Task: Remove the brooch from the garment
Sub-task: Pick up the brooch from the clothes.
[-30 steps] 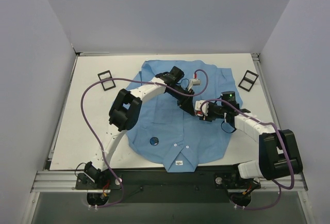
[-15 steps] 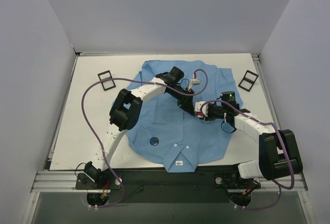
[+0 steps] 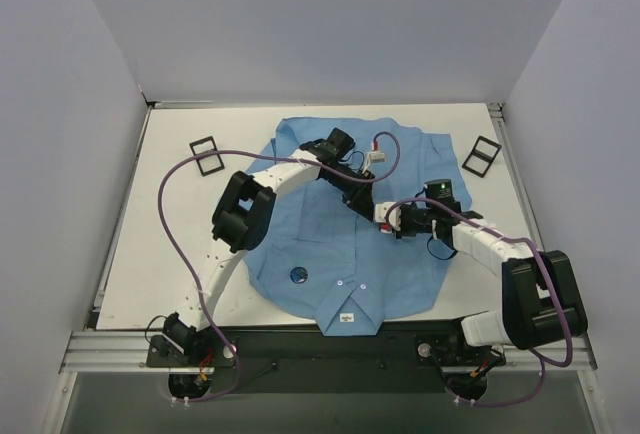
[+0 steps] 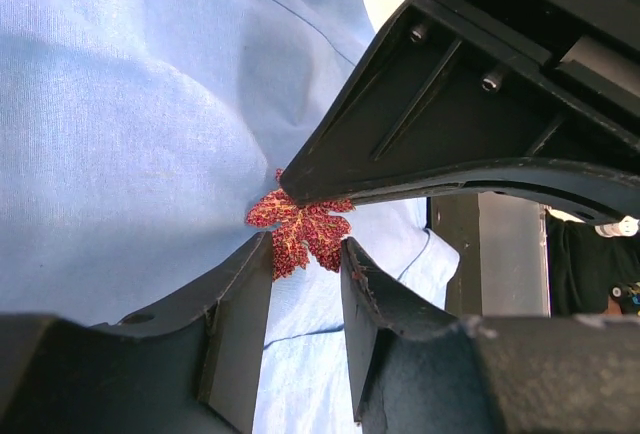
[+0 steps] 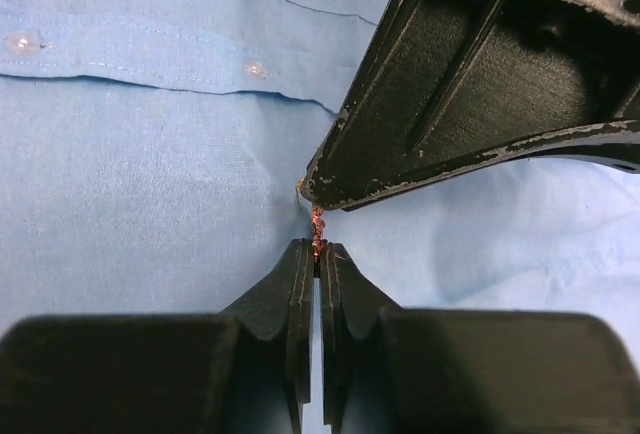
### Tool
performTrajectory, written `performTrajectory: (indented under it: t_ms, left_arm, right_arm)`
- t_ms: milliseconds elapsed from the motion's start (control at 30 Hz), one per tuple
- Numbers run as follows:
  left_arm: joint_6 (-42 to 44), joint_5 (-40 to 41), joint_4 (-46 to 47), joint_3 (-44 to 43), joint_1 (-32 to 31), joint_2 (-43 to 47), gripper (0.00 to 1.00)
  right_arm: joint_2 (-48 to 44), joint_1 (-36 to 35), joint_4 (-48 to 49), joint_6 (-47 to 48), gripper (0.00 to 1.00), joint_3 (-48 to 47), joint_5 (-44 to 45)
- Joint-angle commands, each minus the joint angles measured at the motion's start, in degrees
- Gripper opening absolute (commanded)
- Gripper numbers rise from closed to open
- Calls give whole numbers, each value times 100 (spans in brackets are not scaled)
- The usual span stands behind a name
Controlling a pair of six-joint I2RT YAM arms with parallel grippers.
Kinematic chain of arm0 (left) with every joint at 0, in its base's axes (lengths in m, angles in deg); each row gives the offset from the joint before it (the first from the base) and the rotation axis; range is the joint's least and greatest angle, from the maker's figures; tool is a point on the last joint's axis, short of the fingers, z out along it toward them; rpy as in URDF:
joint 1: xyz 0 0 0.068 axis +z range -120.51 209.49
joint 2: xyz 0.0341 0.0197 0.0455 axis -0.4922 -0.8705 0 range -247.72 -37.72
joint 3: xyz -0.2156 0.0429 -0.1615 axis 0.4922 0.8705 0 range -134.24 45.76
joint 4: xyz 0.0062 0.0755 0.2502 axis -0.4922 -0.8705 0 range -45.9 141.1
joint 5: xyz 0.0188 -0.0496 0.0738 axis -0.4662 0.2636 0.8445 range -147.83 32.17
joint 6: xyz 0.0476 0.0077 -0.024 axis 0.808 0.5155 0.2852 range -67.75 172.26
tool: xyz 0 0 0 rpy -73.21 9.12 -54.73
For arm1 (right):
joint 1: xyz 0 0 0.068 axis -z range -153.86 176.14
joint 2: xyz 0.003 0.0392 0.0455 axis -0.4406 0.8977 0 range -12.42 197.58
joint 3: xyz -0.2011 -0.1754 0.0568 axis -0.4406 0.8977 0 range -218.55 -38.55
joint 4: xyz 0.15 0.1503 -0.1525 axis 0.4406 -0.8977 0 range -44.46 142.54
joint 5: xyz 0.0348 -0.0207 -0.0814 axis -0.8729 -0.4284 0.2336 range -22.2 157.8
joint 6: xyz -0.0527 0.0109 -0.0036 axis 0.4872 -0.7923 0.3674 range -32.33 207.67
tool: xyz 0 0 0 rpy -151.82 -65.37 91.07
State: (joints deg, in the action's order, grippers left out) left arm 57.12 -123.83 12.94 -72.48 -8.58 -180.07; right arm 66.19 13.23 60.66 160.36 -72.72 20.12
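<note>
The garment (image 3: 330,254), a light blue shirt, lies spread on the table with its collar nearest the arms. Held above its middle is a small red leaf-shaped brooch (image 4: 300,234). My right gripper (image 5: 317,247) is shut on this brooch's (image 5: 317,224) edge. My left gripper (image 4: 305,254) stands open, its fingers (image 4: 240,314) apart above the cloth by the leaf. One left finger (image 5: 450,104) presses at the leaf's far end. In the top view both grippers (image 3: 368,204) (image 3: 387,218) meet mid-shirt. A round dark-blue disc (image 3: 298,274) sits on the shirt's near left.
Two black rectangular frames lie on the white table (image 3: 160,254), one at the far left (image 3: 203,155) and one at the far right (image 3: 482,157). A white neck label (image 3: 349,317) shows at the collar. Grey walls close in three sides.
My right gripper's jaws have closed onto the red leaf brooch. The right gripper has shifted slightly.
</note>
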Motion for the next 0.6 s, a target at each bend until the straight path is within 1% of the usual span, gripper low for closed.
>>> performTrajectory:
  t_ms: [0,167,300,333,400,433,567]
  left_arm:
    - [15,-159,212,-253,1,66,45]
    - [-47,7,282,-235,71,171,47]
    - [-64,218,308,-218,150,268,56]
    - [-47,254,300,-191,168,312,59]
    - [6,402,291,-139,211,444,60]
    - [32,456,299,-51,264,496,65]
    - [225,772,343,230,378,917,69]
  right_arm:
    - [-82,-80,59,70,0,-177,-409]
    - [-179,-124,-425,105,0,-379,-417]
    - [-223,-124,-785,-17,0,-651,-400]
    - [-232,-133,-1186,-52,0,-730,-382]
    - [-249,-142,-1522,-88,0,-993,-382]
    - [-267,-142,-1863,-105,0,-1117,-382]
    - [-188,-168,-2761,-158,0,-1644,-391]
